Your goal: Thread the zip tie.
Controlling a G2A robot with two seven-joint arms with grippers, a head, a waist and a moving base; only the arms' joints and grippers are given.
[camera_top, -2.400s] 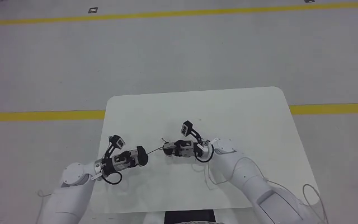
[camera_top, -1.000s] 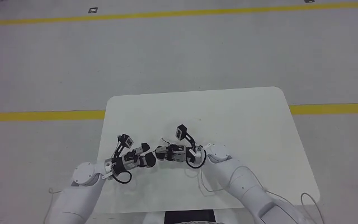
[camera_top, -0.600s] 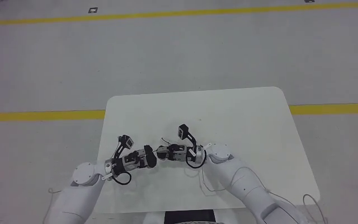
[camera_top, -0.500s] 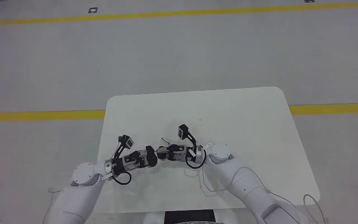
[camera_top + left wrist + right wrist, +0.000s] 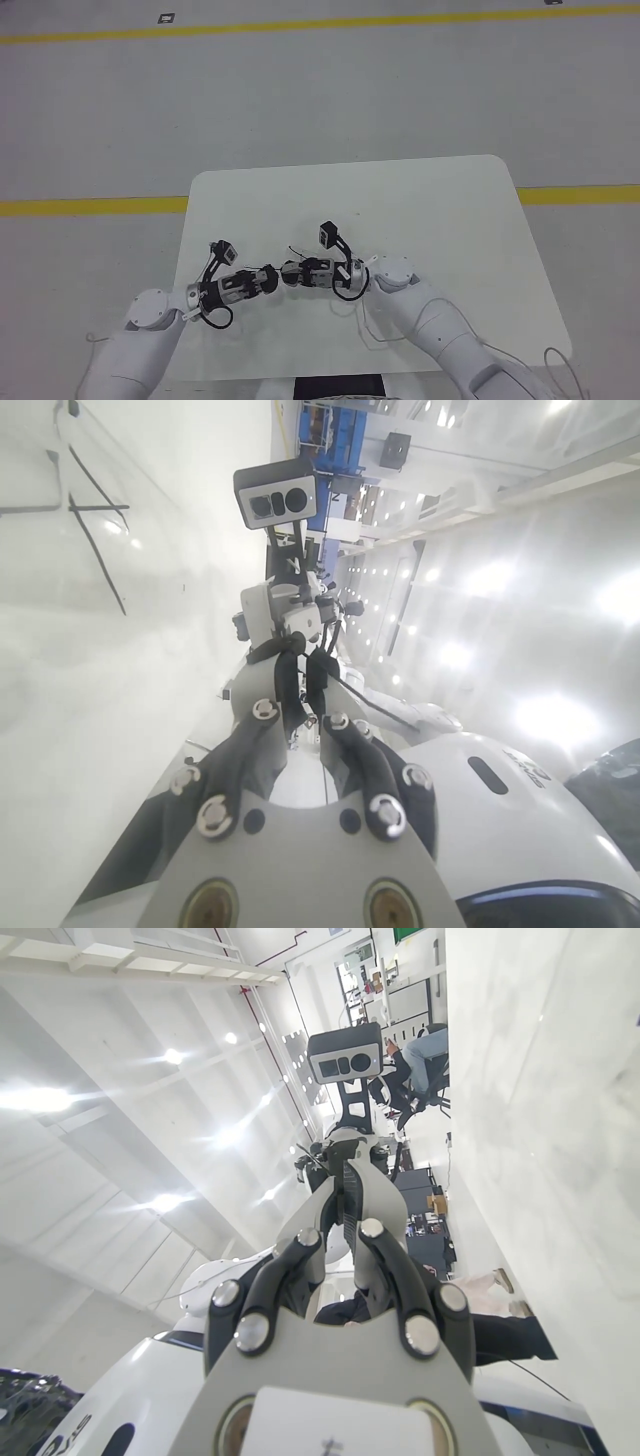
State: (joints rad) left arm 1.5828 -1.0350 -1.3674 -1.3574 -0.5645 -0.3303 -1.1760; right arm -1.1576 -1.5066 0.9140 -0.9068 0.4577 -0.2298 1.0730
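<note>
Both grippers meet tip to tip over the front left part of the white table (image 5: 400,200). My left gripper (image 5: 270,279) is slightly open around a thin black zip tie (image 5: 370,702), whose strap runs back past one finger in the left wrist view. My right gripper (image 5: 288,273) faces it and is shut on a black ribbed piece of the zip tie (image 5: 350,1188). In the left wrist view the left gripper (image 5: 301,655) has its tips right against the right gripper's fingertips (image 5: 287,645). Where the two ends of the tie meet is hidden by the fingers.
Several thin black lines show on the white surface beyond the grippers in the left wrist view. The table's back and right parts hold nothing. Its front edge lies close under both forearms.
The two grippers have closed the gap between them. The stretch of zip tie seen between them earlier is now hidden. In the last half second the left gripper stayed almost still.
</note>
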